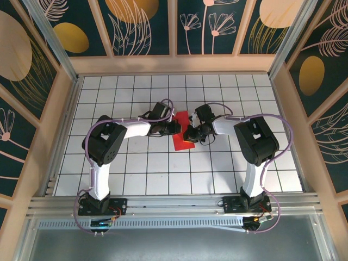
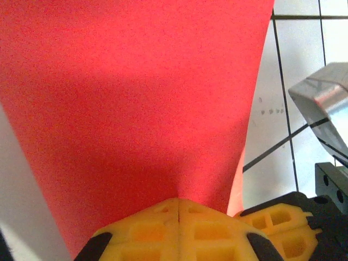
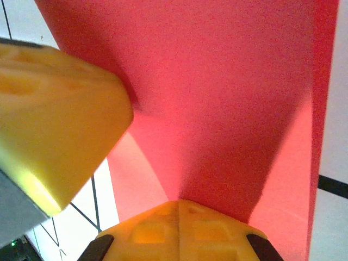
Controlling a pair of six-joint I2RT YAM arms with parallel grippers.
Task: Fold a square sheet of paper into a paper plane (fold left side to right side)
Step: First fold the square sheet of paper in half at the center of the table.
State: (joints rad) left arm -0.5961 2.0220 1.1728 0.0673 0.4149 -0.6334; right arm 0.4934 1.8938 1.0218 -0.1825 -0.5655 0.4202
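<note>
The left arm's base [image 1: 100, 205] is bolted at 7 o'clock on the white grid table [image 1: 136, 163], and the arm reaches in toward the middle. The left gripper [image 1: 175, 128] is clenched and meets the red paper [image 1: 182, 142] from the paper's 9 o'clock side. In the left wrist view its two yellow fingers [image 2: 147, 231] are pressed together with no gap, and their tips are against the paper. I cannot tell whether a layer is nipped in the seam or only pressed down.

The paper lies near the centre of the table as a narrow strip running roughly from 12 to 6 o'clock, leaning slightly. It shows above and below the two grippers, which cover its middle.

The right gripper [image 1: 190, 133] is just beside the left one, on the paper's 3 o'clock side. It is clenched too. The right wrist view shows its yellow fingers [image 3: 212, 231] sealed tight with their tips on the red surface, and the left gripper's yellow finger is at 9 o'clock in that view. The right arm's base [image 1: 247, 204] is at 5 o'clock on the table
</note>
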